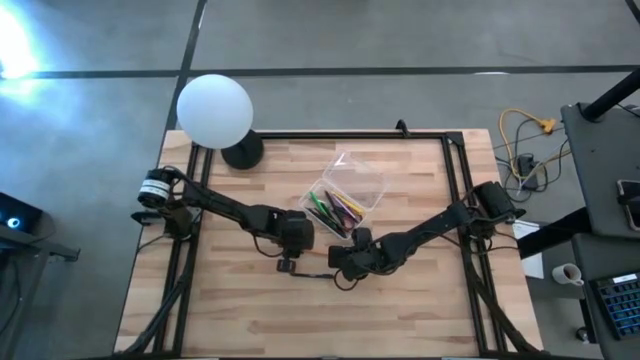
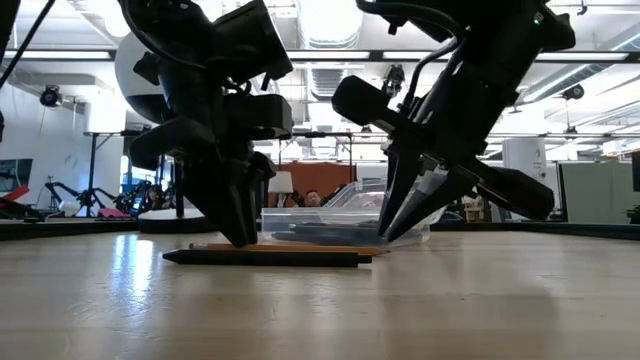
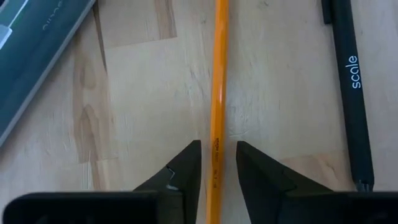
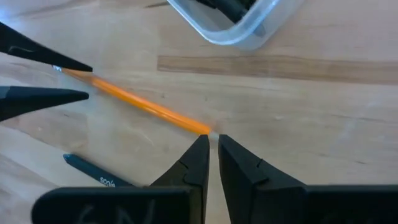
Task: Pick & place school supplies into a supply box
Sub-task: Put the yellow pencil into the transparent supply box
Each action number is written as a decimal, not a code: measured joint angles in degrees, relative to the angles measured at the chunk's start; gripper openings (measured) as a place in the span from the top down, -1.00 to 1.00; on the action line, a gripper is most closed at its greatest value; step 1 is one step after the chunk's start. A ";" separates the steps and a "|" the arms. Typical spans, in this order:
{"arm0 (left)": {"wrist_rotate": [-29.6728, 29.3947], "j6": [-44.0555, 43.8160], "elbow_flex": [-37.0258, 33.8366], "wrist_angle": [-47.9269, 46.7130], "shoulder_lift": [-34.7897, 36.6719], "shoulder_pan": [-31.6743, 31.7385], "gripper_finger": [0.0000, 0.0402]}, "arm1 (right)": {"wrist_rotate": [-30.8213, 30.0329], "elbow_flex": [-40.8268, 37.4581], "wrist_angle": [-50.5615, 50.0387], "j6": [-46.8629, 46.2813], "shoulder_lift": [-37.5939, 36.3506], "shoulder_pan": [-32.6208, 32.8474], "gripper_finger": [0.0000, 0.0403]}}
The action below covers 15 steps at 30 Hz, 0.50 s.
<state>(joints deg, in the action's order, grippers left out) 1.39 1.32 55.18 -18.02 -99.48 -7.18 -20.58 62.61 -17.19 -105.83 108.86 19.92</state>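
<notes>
An orange pencil (image 3: 217,81) lies flat on the wooden table, near the clear supply box (image 1: 347,192), which holds green, pink and dark pens. A dark pen (image 3: 351,93) marked "scale" lies beside the pencil. My left gripper (image 3: 218,152) is open and points down over one end of the pencil, one finger on either side of the shaft. My right gripper (image 4: 213,146) is shut, with its tips at the pencil's other end (image 4: 202,127). In the low view, both the left gripper (image 2: 238,238) and the right gripper (image 2: 388,236) reach down to the tabletop. My left gripper straddles the pencil's shaft (image 3: 216,134) from above, fingers along it; I cannot tell whether either finger touches it. My right gripper's shut fingertips (image 4: 200,149) stand at the pencil's end, slanting down; whether they touch it I cannot tell. The pencil lies on the table.
The white round lamp globe (image 1: 214,108) on its dark base stands at the table's far left corner. A black frame (image 1: 455,190) borders the table. The clear supply box lies near the left gripper. Bare wood stretches toward the near edge (image 1: 320,325).
</notes>
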 joint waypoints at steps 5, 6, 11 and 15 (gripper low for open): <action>-0.02 -0.64 0.01 0.02 0.03 0.00 0.57 | -0.18 -0.02 0.51 0.51 0.00 -0.55 0.86; -0.02 -0.66 0.02 0.02 0.07 0.00 0.57 | -0.32 -0.06 0.74 0.64 0.00 -0.69 0.86; -0.04 -0.72 0.04 0.04 0.13 0.00 0.57 | -0.40 -0.29 1.97 0.79 0.00 -1.24 0.86; -0.07 -0.81 0.04 0.04 0.13 0.00 0.57 | -0.37 -0.33 4.13 -2.47 0.00 -1.22 0.86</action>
<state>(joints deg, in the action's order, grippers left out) 1.32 0.51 55.22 -17.98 -99.35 -7.18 -20.95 62.28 -13.06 -108.30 108.86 18.70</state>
